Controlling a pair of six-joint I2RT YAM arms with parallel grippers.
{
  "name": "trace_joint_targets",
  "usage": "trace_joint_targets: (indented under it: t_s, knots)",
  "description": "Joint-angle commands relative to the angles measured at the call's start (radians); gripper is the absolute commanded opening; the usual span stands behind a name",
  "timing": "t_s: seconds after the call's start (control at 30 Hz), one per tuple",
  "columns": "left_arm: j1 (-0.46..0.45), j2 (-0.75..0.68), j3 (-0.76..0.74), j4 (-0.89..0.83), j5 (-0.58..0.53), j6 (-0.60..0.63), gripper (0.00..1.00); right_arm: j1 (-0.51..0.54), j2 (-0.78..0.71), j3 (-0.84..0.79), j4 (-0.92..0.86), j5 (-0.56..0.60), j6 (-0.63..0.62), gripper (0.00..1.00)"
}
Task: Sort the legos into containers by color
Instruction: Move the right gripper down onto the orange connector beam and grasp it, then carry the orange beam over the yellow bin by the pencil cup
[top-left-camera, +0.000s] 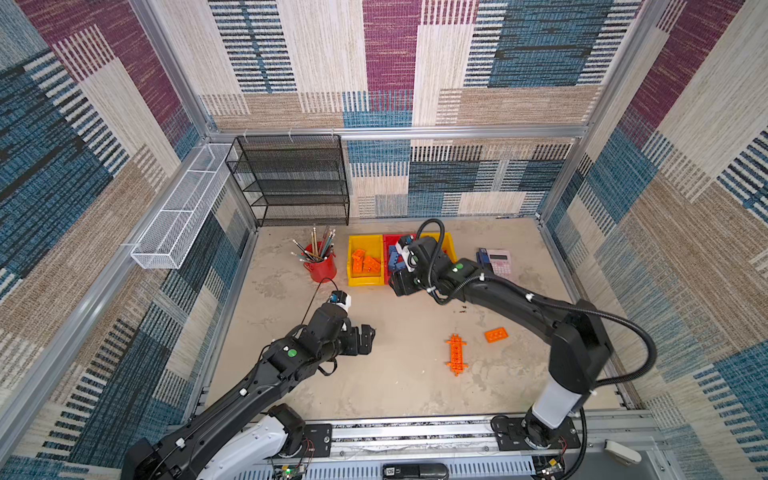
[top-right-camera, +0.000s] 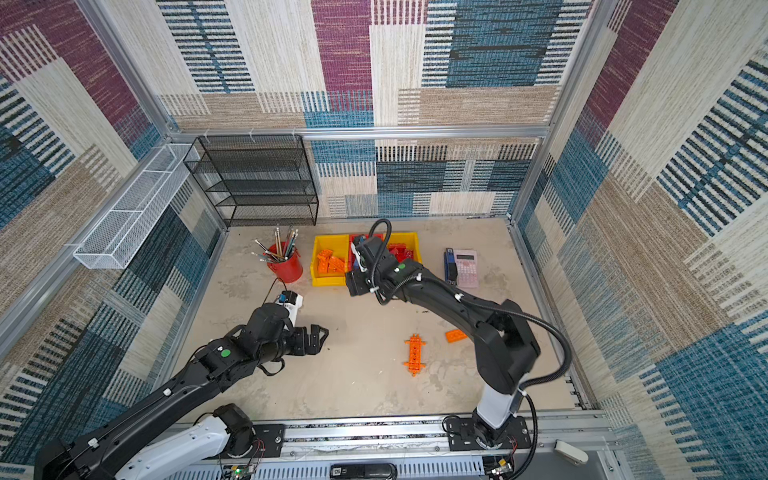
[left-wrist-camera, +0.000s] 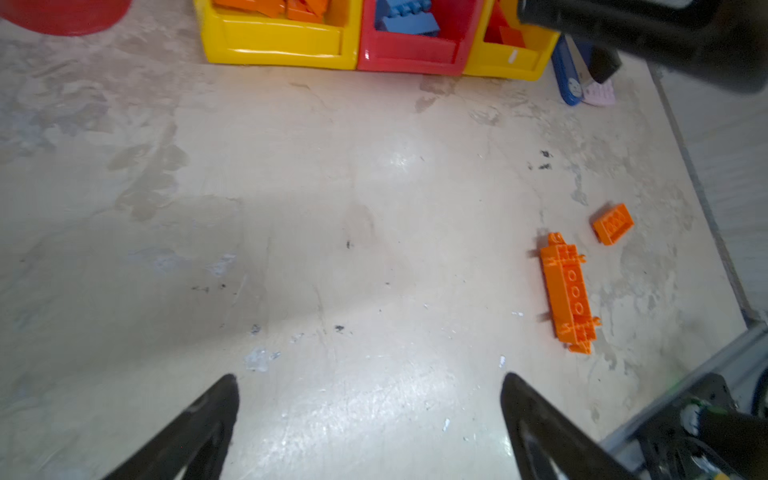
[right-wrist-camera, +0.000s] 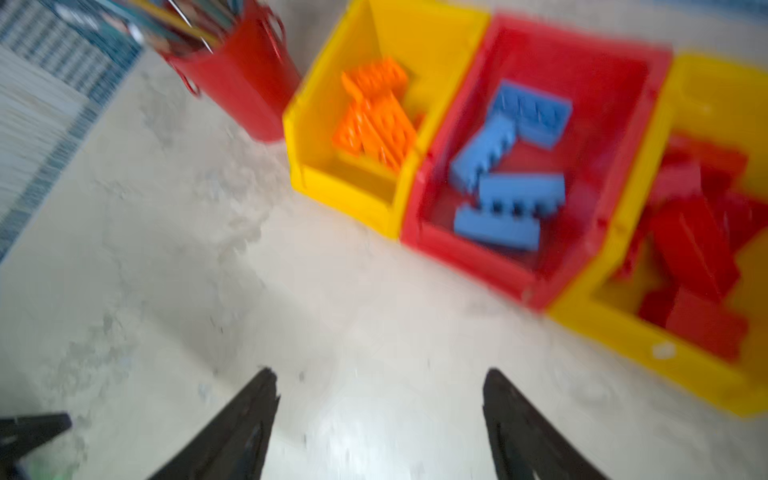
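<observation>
Three containers stand side by side at the back. The left yellow bin (top-left-camera: 365, 282) (right-wrist-camera: 345, 195) holds orange legos (right-wrist-camera: 378, 120). Blue legos (right-wrist-camera: 507, 166) lie in the middle red bin (right-wrist-camera: 469, 257) (left-wrist-camera: 411, 54). The right yellow bin (right-wrist-camera: 665, 357) (left-wrist-camera: 507, 62) holds red legos (right-wrist-camera: 698, 257). On the table lie a long orange tabbed piece (top-left-camera: 456, 354) (left-wrist-camera: 569, 295) and a small orange brick (top-left-camera: 496, 334) (left-wrist-camera: 613, 224). My right gripper (right-wrist-camera: 380, 382) hovers open and empty just in front of the bins. My left gripper (top-left-camera: 368, 338) (left-wrist-camera: 370, 382) is open and empty over bare table, left of the orange pieces.
A red pencil cup (top-left-camera: 320, 266) stands left of the bins. A pink calculator (top-left-camera: 498, 262) and a blue item (top-left-camera: 482, 257) lie to their right. A black mesh shelf (top-left-camera: 291, 183) and a white wire basket (top-left-camera: 178, 212) sit along the back left walls.
</observation>
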Motion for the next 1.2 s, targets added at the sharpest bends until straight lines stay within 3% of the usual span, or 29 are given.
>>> trace_joint_targets:
  t_s: [0.0,0.17,0.4,0.83,1.17]
  knots:
    - [-0.052,0.018,-0.004,0.064,0.036,0.022,0.99,0.011,-0.137,-0.158,0.01,0.1,0.133,0.79]
    - [-0.128,0.06,-0.008,0.132,0.046,0.003,0.99,0.017,-0.312,-0.349,-0.135,0.238,0.282,0.78]
    - [-0.168,0.091,-0.008,0.163,0.031,0.008,0.99,0.028,-0.487,-0.522,-0.175,0.194,0.412,0.76]
    - [-0.168,0.083,-0.041,0.153,-0.011,0.019,0.99,0.067,-0.401,-0.631,-0.149,0.116,0.491,0.75]
    - [-0.168,0.059,-0.063,0.139,-0.043,0.021,0.99,0.072,-0.321,-0.635,-0.063,0.067,0.464,0.64]
